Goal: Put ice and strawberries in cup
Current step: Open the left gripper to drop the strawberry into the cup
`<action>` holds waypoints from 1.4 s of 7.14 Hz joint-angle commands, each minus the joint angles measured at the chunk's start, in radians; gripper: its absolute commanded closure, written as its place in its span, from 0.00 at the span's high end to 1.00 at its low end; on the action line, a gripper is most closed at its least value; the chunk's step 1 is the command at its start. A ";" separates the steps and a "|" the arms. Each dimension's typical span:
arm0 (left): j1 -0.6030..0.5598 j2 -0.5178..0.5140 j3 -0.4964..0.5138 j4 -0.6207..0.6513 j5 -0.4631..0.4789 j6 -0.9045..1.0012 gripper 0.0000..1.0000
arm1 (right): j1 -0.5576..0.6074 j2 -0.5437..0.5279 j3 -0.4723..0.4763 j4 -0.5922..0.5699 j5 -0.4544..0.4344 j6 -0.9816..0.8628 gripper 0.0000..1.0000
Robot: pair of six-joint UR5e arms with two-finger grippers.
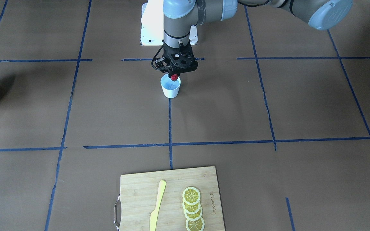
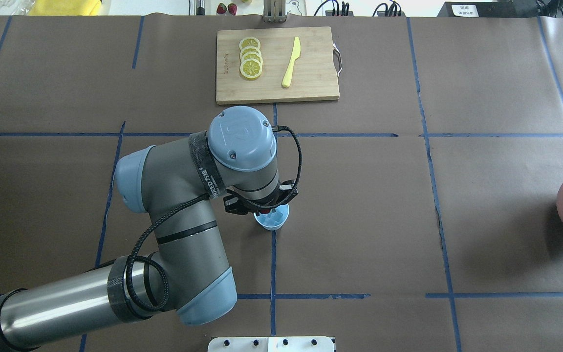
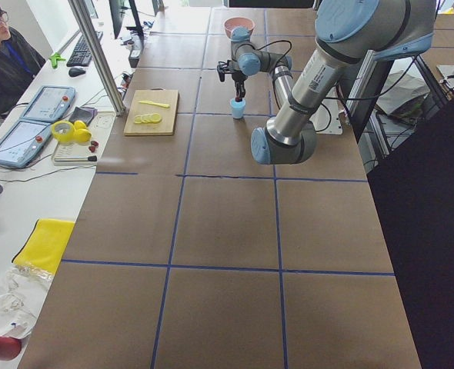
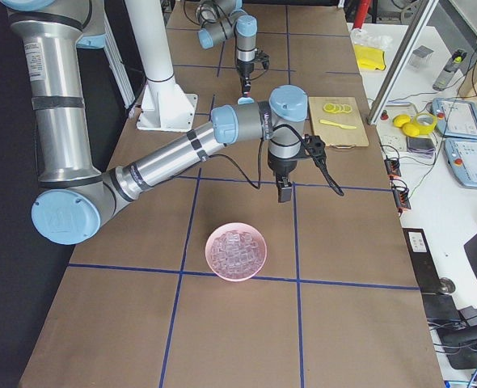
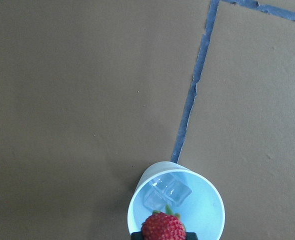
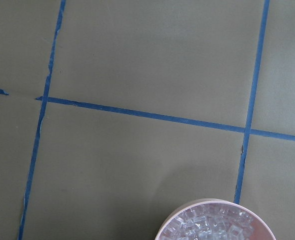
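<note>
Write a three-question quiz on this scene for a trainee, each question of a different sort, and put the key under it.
1. True or false: the cup has ice in it.
2. What is the left gripper holding? A: an ice cube. B: the strawberry. C: nothing.
3. Name the tool that lies beside the lemon slices on the cutting board.
Key: 1 true. 2 B. 3 the yellow knife.
</note>
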 commanded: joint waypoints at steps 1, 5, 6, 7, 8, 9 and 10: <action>0.000 0.000 -0.003 -0.001 -0.001 0.001 0.99 | 0.000 0.000 -0.001 0.000 0.000 0.001 1.00; 0.000 0.003 -0.012 0.000 -0.001 0.000 1.00 | 0.000 0.002 0.000 0.000 0.000 0.001 1.00; 0.000 0.006 -0.018 0.003 0.001 0.000 1.00 | 0.000 0.002 -0.003 0.000 0.000 -0.001 1.00; -0.011 0.011 -0.022 0.009 0.001 0.009 1.00 | 0.002 0.000 -0.019 0.000 0.002 -0.020 1.00; -0.076 0.058 -0.063 0.017 -0.011 0.019 1.00 | 0.029 -0.006 -0.058 0.000 0.005 -0.087 1.00; -0.131 0.160 -0.148 0.025 -0.060 0.138 1.00 | 0.061 -0.017 -0.093 0.000 0.020 -0.141 1.00; -0.226 0.229 -0.199 0.049 -0.138 0.256 1.00 | 0.083 -0.049 -0.119 0.030 0.035 -0.172 1.00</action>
